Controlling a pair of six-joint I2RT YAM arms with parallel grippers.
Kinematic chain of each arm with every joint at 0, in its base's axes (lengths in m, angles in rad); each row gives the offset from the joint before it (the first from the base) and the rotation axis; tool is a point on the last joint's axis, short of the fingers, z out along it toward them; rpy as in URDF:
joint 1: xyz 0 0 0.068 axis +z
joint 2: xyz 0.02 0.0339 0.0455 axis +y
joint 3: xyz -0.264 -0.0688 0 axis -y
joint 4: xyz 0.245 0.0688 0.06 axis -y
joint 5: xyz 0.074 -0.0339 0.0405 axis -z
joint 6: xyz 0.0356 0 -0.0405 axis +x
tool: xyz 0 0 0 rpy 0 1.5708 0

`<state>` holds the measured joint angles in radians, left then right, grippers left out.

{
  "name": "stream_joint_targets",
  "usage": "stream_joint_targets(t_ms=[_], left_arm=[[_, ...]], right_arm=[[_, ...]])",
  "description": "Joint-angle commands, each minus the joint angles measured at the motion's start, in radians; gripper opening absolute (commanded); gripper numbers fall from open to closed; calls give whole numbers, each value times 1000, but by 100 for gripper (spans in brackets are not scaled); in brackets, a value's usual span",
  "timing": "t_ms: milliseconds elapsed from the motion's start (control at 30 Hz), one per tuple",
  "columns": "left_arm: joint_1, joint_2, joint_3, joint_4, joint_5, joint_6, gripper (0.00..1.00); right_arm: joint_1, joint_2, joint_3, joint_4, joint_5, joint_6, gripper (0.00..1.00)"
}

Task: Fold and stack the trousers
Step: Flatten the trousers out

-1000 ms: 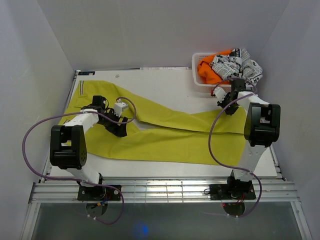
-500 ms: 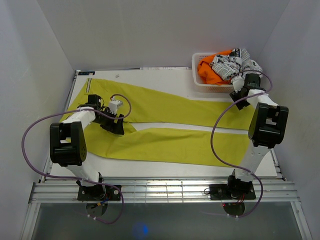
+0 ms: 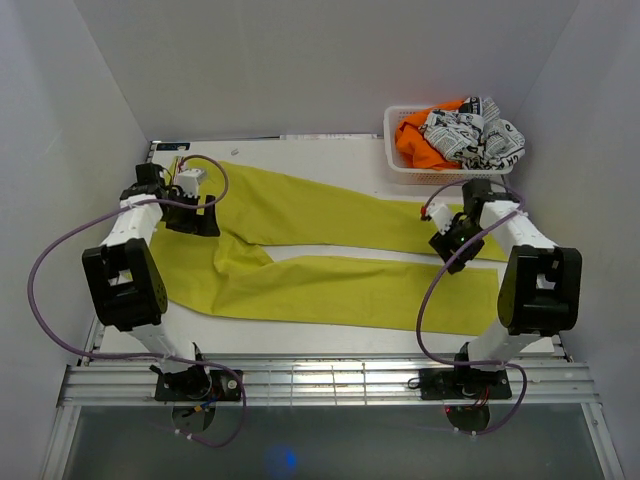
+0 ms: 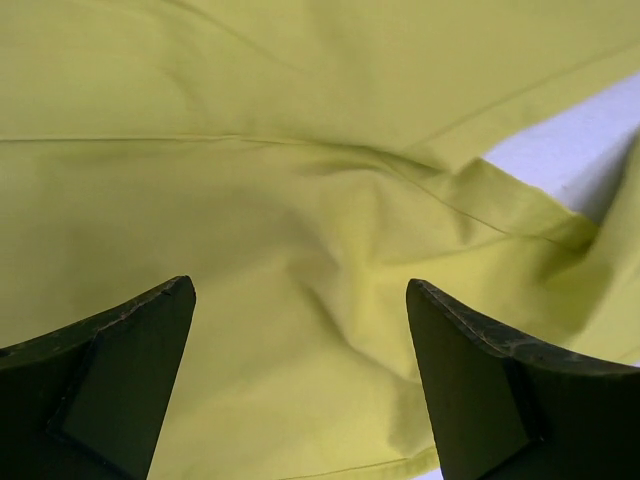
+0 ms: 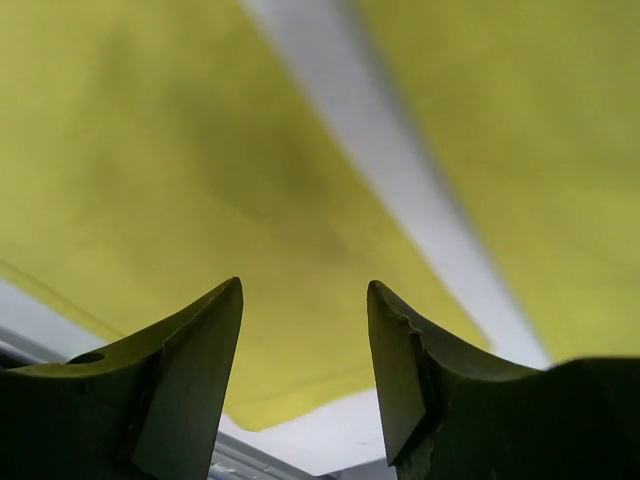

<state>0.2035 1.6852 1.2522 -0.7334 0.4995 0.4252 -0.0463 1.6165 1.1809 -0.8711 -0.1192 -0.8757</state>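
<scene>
On the table, trousers now uncrossed, legs parallel.

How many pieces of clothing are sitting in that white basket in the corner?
2: an orange garment at the left of the basket, and a black-and-white printed cloth piled on the right. More could be buried underneath.

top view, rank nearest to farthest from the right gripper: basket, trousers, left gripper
From the right gripper:
1. trousers, directly beneath it.
2. basket, behind it in the far right corner.
3. left gripper, across the table at the waistband end.
</scene>
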Motion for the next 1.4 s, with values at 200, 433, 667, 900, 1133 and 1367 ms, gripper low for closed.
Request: stream_joint_targets(t_ms=[200, 433, 667, 900, 1133, 1367], left_arm=[[94, 154, -6, 86, -231, 96, 98], [166, 159, -154, 85, -288, 148, 90], [178, 1, -333, -13, -247, 230, 82], [178, -182, -246, -196, -55, 280, 93], [166, 3, 156, -202, 71, 167, 93], [123, 299, 397, -98, 27, 69, 88]], right_arm=[[128, 60, -331, 176, 255, 8, 55], [-93, 170, -383, 348, 493, -135, 54], [-170, 171, -259, 305, 466, -203, 55], [-162, 129, -5, 95, 251, -169, 64], [-93, 161, 264, 121, 26, -25, 57], [16, 361, 377, 267, 102, 107, 49]])
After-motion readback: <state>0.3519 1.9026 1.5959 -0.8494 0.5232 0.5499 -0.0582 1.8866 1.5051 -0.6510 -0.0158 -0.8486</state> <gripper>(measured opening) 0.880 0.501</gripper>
